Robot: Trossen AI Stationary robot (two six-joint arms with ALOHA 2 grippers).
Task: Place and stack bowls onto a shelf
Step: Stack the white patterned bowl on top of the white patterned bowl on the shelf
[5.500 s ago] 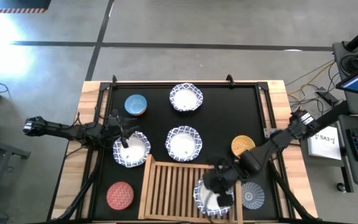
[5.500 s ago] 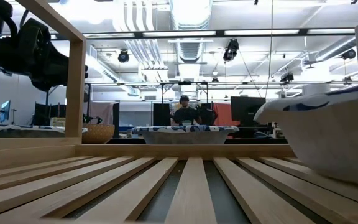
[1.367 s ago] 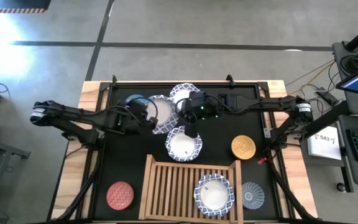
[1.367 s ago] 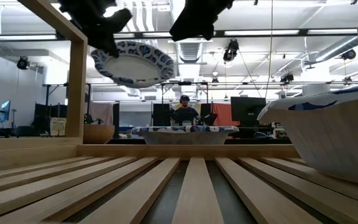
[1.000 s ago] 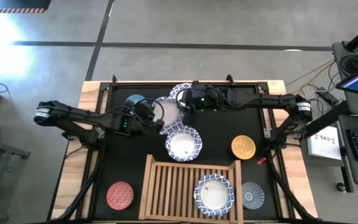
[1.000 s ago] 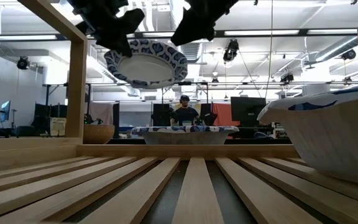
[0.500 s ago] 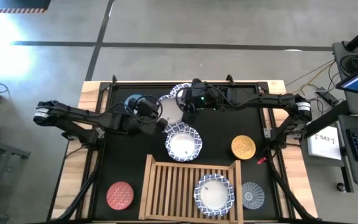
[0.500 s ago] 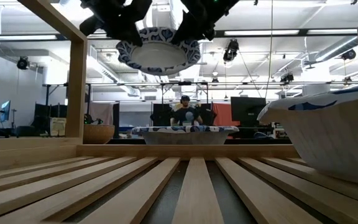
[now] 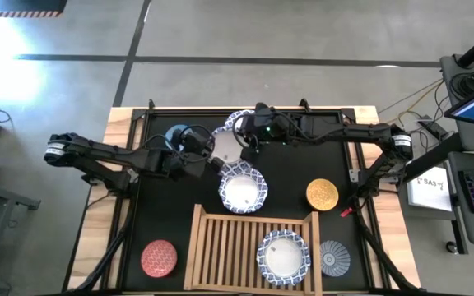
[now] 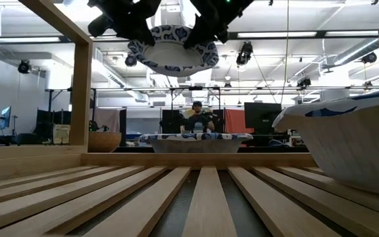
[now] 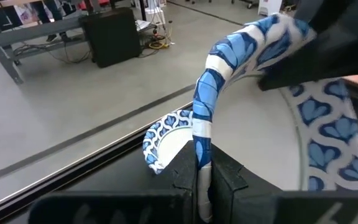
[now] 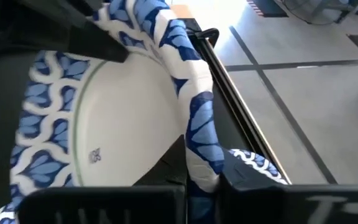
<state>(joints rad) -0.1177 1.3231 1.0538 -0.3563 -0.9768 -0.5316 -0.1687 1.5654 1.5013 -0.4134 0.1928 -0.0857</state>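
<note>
Bowl (image 9: 225, 145), white, blue-patterned rim: aloft above desk (image 9: 122, 247), far from shelf (image 9: 229, 247), rim pinched by left jaws (image 9: 206, 156) and right jaws (image 9: 241, 141) alike. Risk: opposed pulls could crack or drop it.

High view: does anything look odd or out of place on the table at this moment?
Nothing spilled or broken. One thing stands out: a white blue-rimmed bowl hangs in the air above the black mat, with the left tool and right tool both shut on opposite sides of its rim.
</note>
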